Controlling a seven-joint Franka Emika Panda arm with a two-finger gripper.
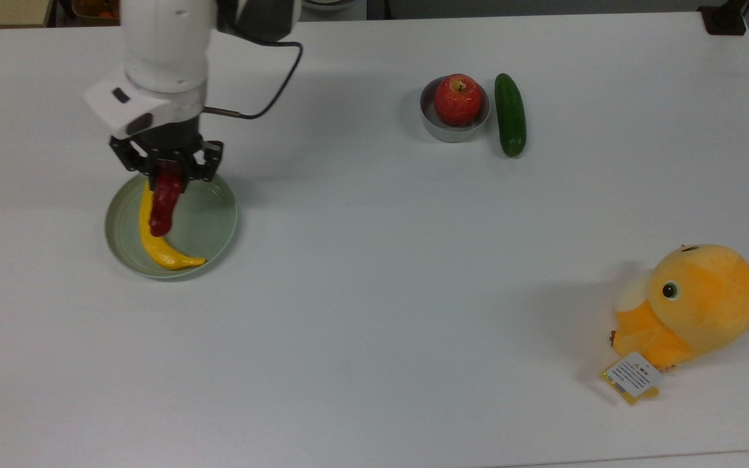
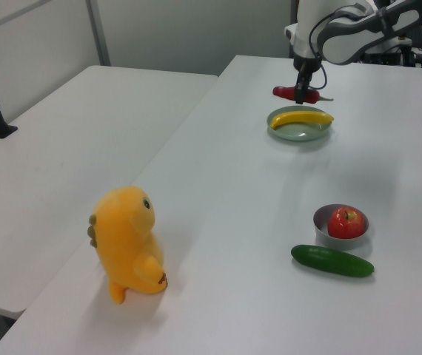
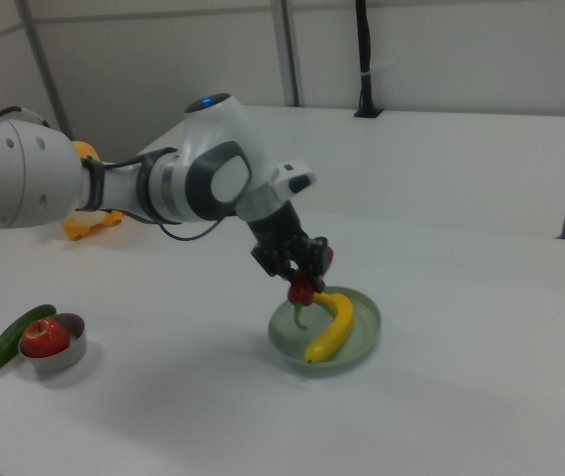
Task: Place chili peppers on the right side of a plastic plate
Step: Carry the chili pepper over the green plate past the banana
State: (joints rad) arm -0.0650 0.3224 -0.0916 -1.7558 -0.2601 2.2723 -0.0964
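Above the plate (image 1: 218,218), the claw (image 1: 168,174) is clamped on the chili (image 1: 163,208), which hangs clear of the dish with its free end out over the banana (image 1: 153,244). The left view shows the chili (image 2: 292,94) held level, well above the plate (image 2: 300,133) and the banana (image 2: 302,118). The pick-up looks done; what is left is the rest of the carry, the lowering and the release. The banana lies along the top view's left half of the plate, so the bare half is on the top view's right. As I judge it, the chili hangs over the banana side and needs a shift toward the bare half before it goes down. An apple (image 1: 458,99) in a bowl (image 1: 439,130) and a cucumber (image 1: 510,114) lie close together on the surface (image 1: 374,292).
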